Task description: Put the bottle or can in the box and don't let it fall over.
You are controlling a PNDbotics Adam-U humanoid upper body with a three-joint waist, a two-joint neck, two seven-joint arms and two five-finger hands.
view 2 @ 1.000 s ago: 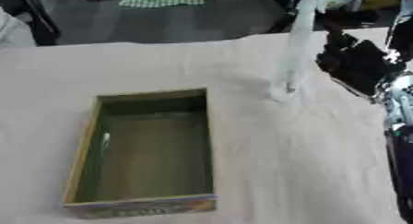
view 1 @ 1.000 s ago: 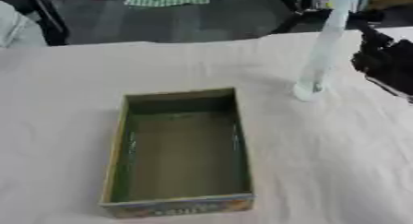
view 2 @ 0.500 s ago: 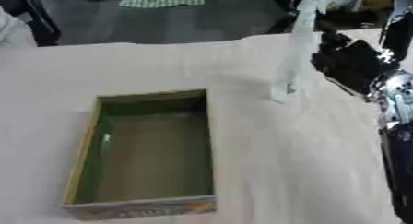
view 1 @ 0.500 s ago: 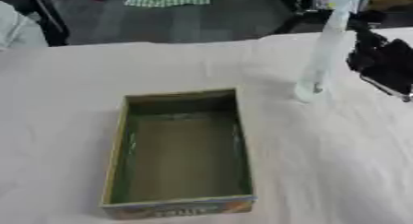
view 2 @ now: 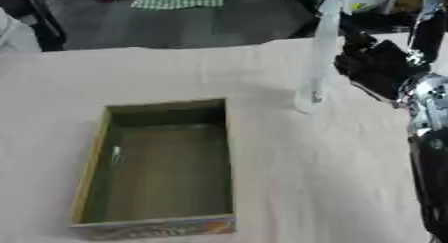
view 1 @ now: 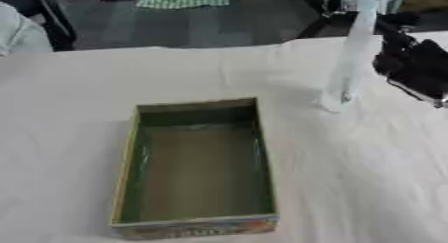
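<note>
Right eye view is looking down on a table (view 2: pixel 175 77) covered in a pale cloth. A tall, slim, clear bottle (view 2: pixel 317 62) is standing upright on the cloth at about 1 o'clock from the centre of the view, its base resting on the table and its top reaching up past the far table edge. The right hand (view 2: pixel 378 67), black with a silver wrist, is hovering just beside the bottle at its 3 o'clock; whether it is touching the bottle cannot be told. Its fingers are curling somewhat, but whether the hand is released or clenched cannot be told. It is not wrapping around the bottle.

An open rectangular box (view 1: pixel 197 167) is lying flat toward 7 o'clock in the view, well apart from the bottle. Its inside is dark green and holding nothing; its near end wall is showing a colourful print. The bottle is standing outside the box, at the box's 1 o'clock.
</note>
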